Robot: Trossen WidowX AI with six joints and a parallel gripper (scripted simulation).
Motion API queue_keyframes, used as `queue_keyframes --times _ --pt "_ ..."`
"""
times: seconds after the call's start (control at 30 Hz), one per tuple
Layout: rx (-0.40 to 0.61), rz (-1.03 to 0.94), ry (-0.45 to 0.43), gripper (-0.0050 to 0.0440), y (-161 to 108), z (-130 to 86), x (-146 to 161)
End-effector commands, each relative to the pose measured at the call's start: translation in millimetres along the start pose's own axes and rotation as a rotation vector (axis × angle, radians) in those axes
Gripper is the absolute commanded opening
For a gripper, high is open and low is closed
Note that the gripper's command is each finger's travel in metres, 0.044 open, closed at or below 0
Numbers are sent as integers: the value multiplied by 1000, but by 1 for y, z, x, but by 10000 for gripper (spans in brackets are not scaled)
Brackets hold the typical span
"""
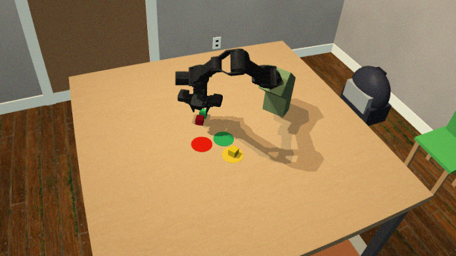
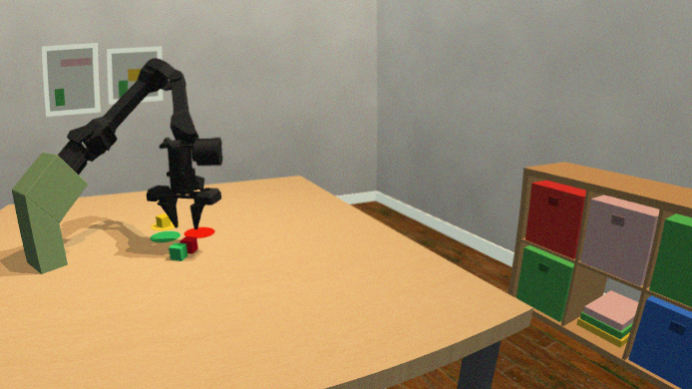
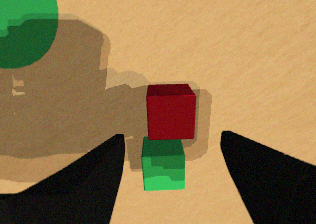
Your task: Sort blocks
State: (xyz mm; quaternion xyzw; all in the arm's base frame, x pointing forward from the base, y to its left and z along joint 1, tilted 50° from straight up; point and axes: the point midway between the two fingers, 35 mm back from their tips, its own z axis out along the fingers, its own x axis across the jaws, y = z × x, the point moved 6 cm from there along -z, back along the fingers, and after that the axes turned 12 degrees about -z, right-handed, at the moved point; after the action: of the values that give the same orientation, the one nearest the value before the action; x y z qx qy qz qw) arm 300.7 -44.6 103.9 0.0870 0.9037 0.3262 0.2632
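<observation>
The green block and the red block lie side by side on the table, touching, outside all circles; both show in the wrist view, green nearer, red beyond it. My gripper is open and empty, hovering above the two blocks with the green block below and between the fingers. The yellow block sits inside the yellow circle. The green circle and the red circle hold nothing.
The arm's green base block stands on the table behind and right of the circles. A green chair and a dark round device stand on the floor to the right. A shelf with coloured bins is beside the table.
</observation>
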Motion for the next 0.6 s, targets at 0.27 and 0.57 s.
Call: queue_keyframes --times 0.27,0.57 --pt "4 2 -6 265 0 33 0" --pt "3 1 -8 265 0 44 0"
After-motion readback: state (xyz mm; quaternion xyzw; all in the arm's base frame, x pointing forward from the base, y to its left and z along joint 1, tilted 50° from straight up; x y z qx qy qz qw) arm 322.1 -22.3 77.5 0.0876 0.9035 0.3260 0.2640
